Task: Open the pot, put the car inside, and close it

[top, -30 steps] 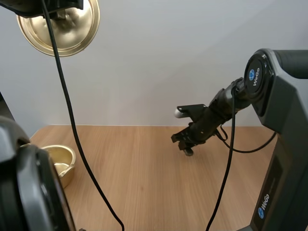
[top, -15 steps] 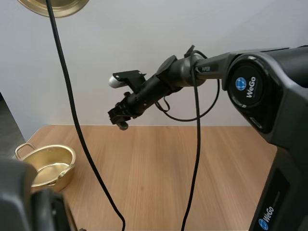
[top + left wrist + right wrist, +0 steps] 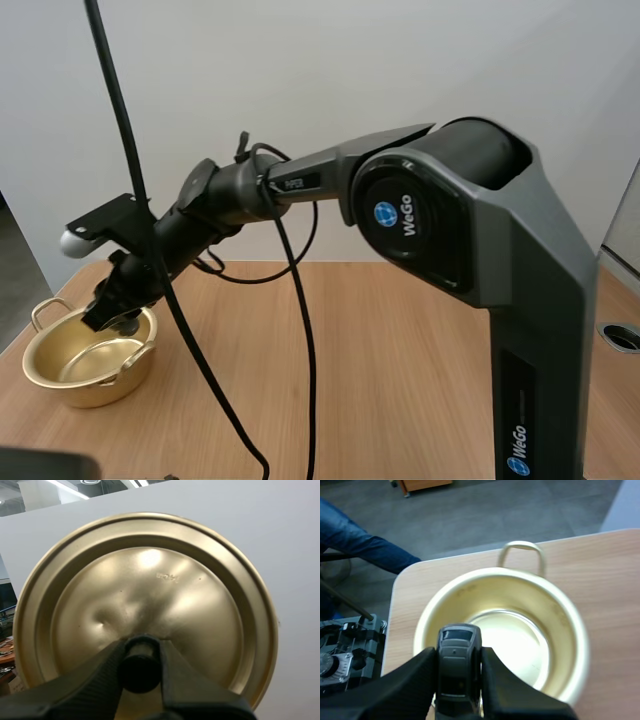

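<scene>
R arm has swung over from 3 o'clock to 9 o'clock & is now stretching long across the table (image 3: pixel 400 350), wrist dipping, w/ the right gripper (image 3: pixel 112 312) hovering over the open pot (image 3: pixel 82 388) at the table's 9 o'clock edge. Its fingers are pinching the dark car (image 3: pixel 458 666), dangling it above the pot's mouth. Meanwhile the left gripper (image 3: pixel 140 652) is clamping the lid (image 3: pixel 150 580) by its black knob (image 3: pixel 140 669).

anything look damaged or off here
The round brass-coloured metal lid, pinched by its black knob in the left gripper, has a small dent beside the knob. Otherwise nothing stands out: the matching pot sits upright and open, the dark toy car held above it.
</scene>
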Tool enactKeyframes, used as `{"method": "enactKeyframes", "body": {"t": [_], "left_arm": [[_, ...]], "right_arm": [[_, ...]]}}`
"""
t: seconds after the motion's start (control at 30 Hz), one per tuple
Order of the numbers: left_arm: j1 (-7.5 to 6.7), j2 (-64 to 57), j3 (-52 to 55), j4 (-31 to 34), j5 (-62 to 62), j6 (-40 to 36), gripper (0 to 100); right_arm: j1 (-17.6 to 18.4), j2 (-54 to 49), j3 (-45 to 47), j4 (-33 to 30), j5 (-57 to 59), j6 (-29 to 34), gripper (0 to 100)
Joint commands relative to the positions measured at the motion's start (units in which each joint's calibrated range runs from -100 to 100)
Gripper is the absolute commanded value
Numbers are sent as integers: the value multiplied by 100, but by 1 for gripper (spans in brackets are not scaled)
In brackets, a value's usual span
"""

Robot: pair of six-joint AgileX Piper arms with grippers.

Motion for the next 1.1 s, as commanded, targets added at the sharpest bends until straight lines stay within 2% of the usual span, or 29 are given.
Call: {"method": "enactKeyframes", "body": {"t": [0.0,0.23,0.53,0.63,0.7,0.73,0.8,0.9,0.97,1.03,1.07], "left_arm": [[4,-3,-6,30,42,-2,0],[4,-3,-6,178,25,-2,0],[4,-3,-6,264,59,28,0],[4,-3,-6,264,185,28,0],[4,-3,-6,264,272,28,0],[4,-3,-6,275,313,28,0],[4,-3,-6,275,334,28,0],[4,-3,-6,413,333,28,0],[4,10,-6,608,315,28,0],[4,23,-6,943,278,-17,0],[4,23,-6,1155,278,-102,0]], "right_arm": [[108,95,-242,0,30,-3,0],[108,560,-747,-110,168,-3,0],[108,1054,-821,-760,-720,-66,2],[108,1120,-821,-858,-930,-32,37],[108,1113,-821,-869,-991,4,56],[108,1113,-821,-869,-1008,35,63],[108,1113,-821,-923,-1011,82,68],[93,1059,-821,-1092,-1011,279,62],[65,954,-821,-1161,-1011,364,49],[3,776,-821,-1161,-989,551,14],[-48,655,-821,-1161,-989,663,0]]}}
